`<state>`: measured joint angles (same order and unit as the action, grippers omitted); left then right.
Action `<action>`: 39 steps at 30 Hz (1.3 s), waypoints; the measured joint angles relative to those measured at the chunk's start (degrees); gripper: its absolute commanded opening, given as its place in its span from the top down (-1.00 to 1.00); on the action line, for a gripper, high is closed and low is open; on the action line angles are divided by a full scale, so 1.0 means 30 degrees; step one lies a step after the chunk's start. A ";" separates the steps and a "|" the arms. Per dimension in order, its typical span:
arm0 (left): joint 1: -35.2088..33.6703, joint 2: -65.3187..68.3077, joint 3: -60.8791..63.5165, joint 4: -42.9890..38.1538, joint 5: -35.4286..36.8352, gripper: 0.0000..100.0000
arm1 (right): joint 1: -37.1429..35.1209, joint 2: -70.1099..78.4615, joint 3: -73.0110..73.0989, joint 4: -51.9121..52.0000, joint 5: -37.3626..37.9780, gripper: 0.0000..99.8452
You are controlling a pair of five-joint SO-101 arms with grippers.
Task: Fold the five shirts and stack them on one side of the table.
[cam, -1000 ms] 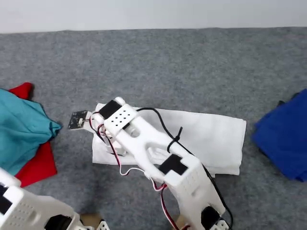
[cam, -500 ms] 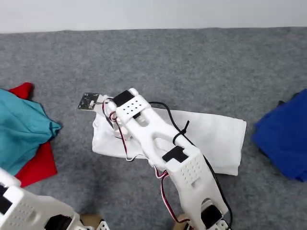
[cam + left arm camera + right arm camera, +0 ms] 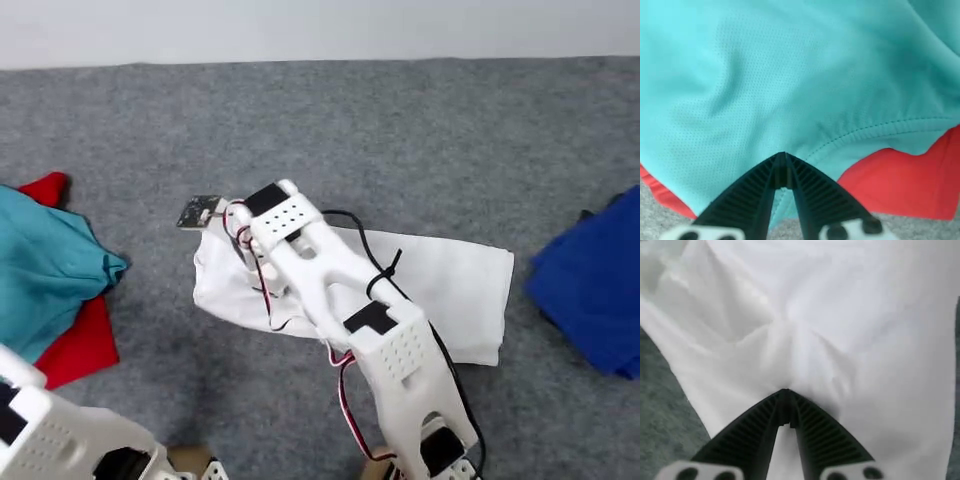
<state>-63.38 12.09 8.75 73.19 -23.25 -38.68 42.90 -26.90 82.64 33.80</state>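
White shirt [image 3: 450,290] — lies on the grey table [image 3: 400,130], puckered into a ridge at the tips of the right gripper [image 3: 785,395], whose jaws are clenched on that fabric.
Teal shirt [image 3: 790,75] — spread just ahead of the left gripper [image 3: 782,160], whose jaws are pressed together; red shirt [image 3: 900,185] beneath it.
Blue shirt [image 3: 595,285] — well apart from both.

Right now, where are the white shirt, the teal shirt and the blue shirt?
white shirt [image 3: 455,280]: high view, the flat part clear of the arm.
teal shirt [image 3: 45,265]: high view, middle of the crumpled cloth.
blue shirt [image 3: 595,280]: high view, middle of its visible part.
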 measured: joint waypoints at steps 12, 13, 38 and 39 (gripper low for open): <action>0.0059 0.0000 0.0000 -0.0234 0.0000 1.00 | 0.0205 -0.2901 -0.0381 0.1495 0.0029 0.97; 0.0147 0.0000 0.0000 -0.0293 0.0000 1.00 | 0.0205 -0.3077 -0.0381 0.1788 0.0029 0.97; 0.1026 0.0000 0.0000 -0.0293 -0.0029 1.00 | 0.0791 -0.0733 -0.2198 0.4689 0.0029 0.97; 0.1026 0.0000 0.0000 -0.0293 -0.0029 1.00 | 0.0791 -0.1289 -0.2198 0.4982 0.0029 0.97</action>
<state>-60.31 12.09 8.75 72.31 -23.34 -36.31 39.03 -33.49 97.58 33.89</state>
